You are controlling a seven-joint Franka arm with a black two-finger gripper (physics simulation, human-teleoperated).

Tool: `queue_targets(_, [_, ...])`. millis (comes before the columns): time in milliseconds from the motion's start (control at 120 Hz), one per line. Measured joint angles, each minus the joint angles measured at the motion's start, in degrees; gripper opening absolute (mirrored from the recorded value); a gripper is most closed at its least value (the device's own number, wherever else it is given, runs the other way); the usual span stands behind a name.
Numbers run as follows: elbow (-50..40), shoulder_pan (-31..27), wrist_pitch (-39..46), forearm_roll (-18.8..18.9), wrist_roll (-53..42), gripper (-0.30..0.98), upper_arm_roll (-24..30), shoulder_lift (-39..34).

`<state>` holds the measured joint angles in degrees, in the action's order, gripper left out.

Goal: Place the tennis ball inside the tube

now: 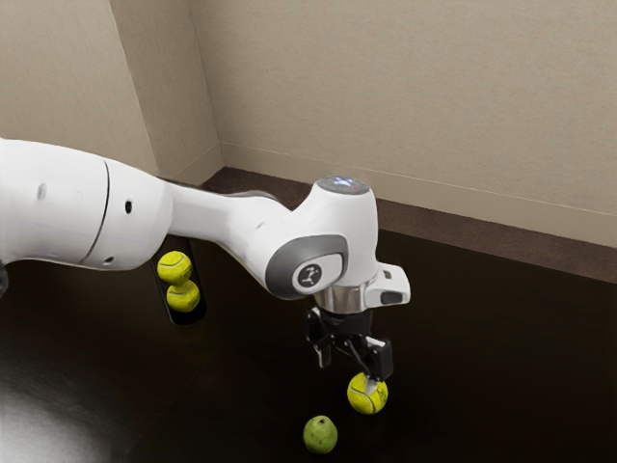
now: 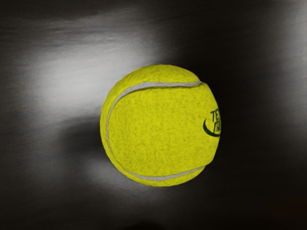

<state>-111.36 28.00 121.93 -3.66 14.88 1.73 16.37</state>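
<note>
Here, the black two-finger hand [image 1: 348, 376], fingers apart, is over a yellow tennis ball [image 1: 365, 396] with pale seams on the dark worktop [image 1: 231, 386].

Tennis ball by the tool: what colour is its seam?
Pale grey seam on a yellow ball, clearest in the wrist view.

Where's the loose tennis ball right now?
The loose tennis ball is low and right of centre in the exterior view, at the hand's fingertips, with the green fruit to its lower left.
</note>
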Motion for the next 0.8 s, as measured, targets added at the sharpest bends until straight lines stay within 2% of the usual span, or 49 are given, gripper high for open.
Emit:
queue_targets(508, [0.7, -0.1, 10.3, -0.1, 1.2, 0.69, 0.0, 7.0])
queue_targets(800, [0.5, -0.2, 13.1, -0.1, 1.5, 0.69, 0.1, 9.1])
